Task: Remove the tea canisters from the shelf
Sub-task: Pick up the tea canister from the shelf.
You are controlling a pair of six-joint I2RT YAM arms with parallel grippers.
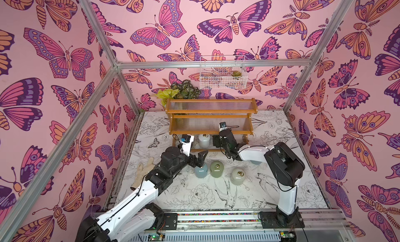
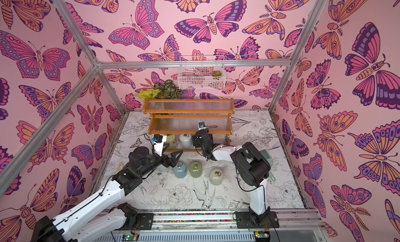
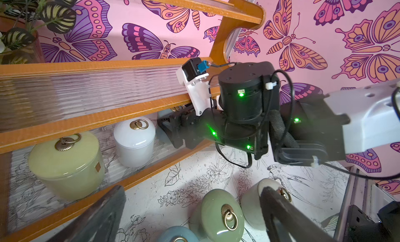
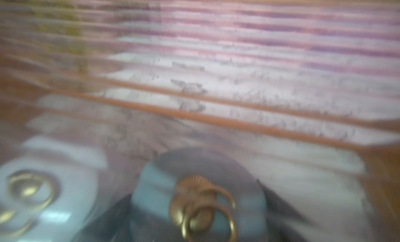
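Note:
The shelf (image 1: 212, 110) stands at the back of the table. On its bottom tier are a yellow-green tea canister (image 3: 65, 163) and a white one (image 3: 134, 141). My right gripper (image 4: 194, 205) reaches into that tier and is shut on a light blue canister (image 4: 155, 193); this view is blurred. In both top views a blue canister (image 1: 200, 170), a green one (image 1: 217, 168) and a cream one (image 1: 238, 176) stand on the table before the shelf. My left gripper (image 1: 200, 159) hangs open just above the blue one, holding nothing.
A potted plant (image 1: 179, 90) sits behind the shelf's left end and a white wire basket (image 1: 223, 75) hangs on the back wall. A pale glove (image 1: 142, 171) lies at the table's left edge, under my left arm.

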